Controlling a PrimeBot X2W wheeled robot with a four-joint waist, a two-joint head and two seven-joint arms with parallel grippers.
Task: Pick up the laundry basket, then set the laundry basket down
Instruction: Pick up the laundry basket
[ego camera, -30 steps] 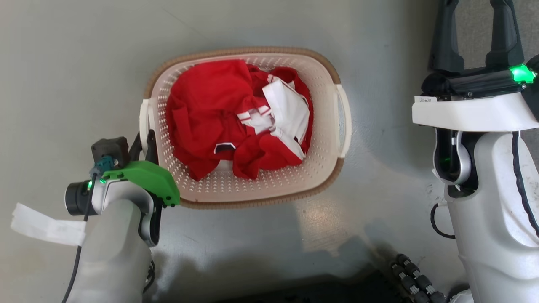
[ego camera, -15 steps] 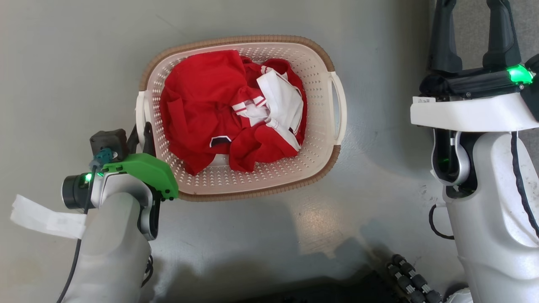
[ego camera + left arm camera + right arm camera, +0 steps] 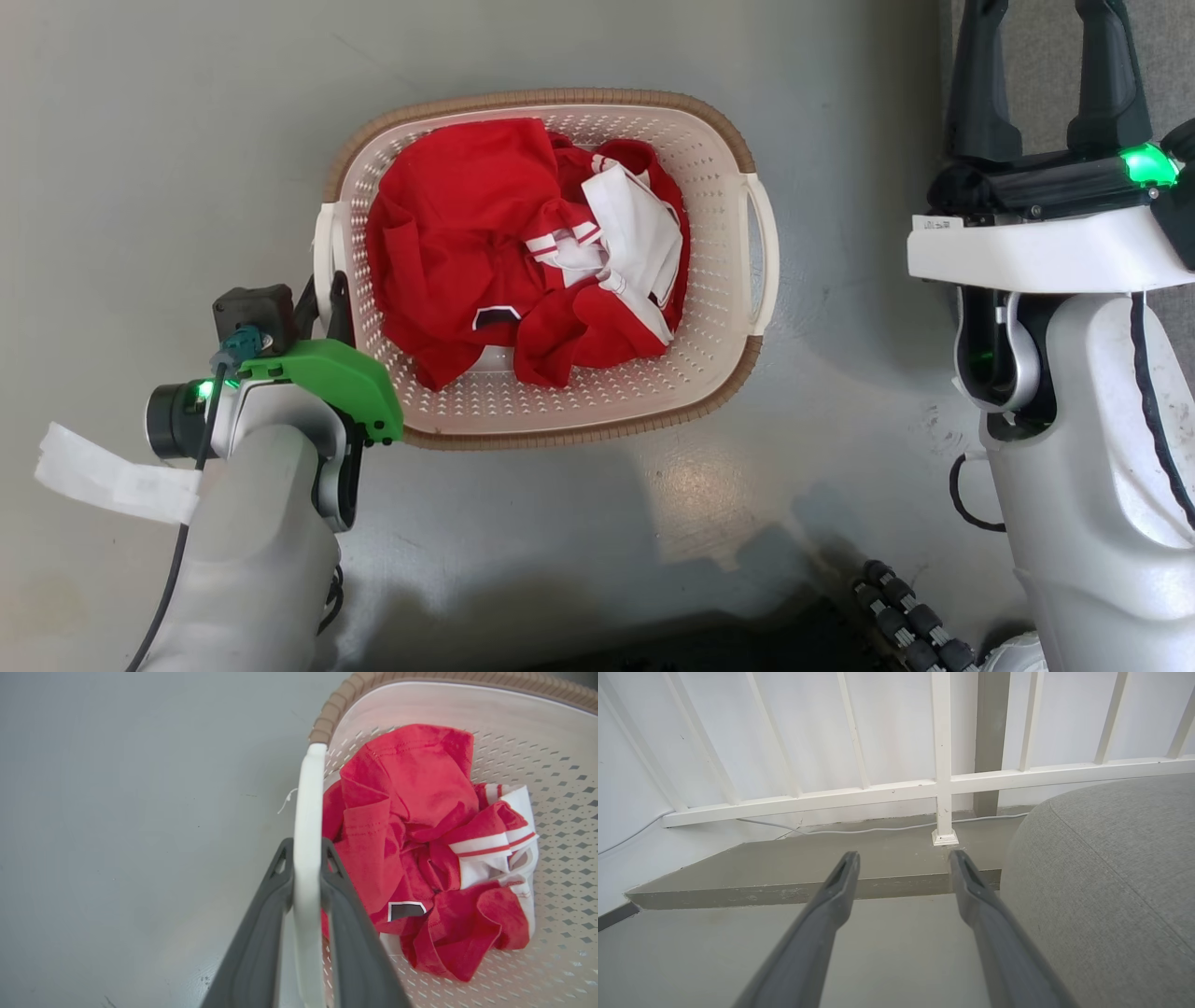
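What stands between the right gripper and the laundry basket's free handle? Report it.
Nothing visible: bare floor separates the open right gripper from the laundry basket's free handle. The left gripper is shut on the other handle.

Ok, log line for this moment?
left gripper: jaws shut on laundry basket handle | right gripper: jaws open, empty | contents: red and white clothes

Open floor [image 3: 168, 140] around laundry basket [image 3: 560, 437]

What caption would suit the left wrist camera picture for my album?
Left gripper clamps the white handle of the laundry basket, red and white clothes inside.
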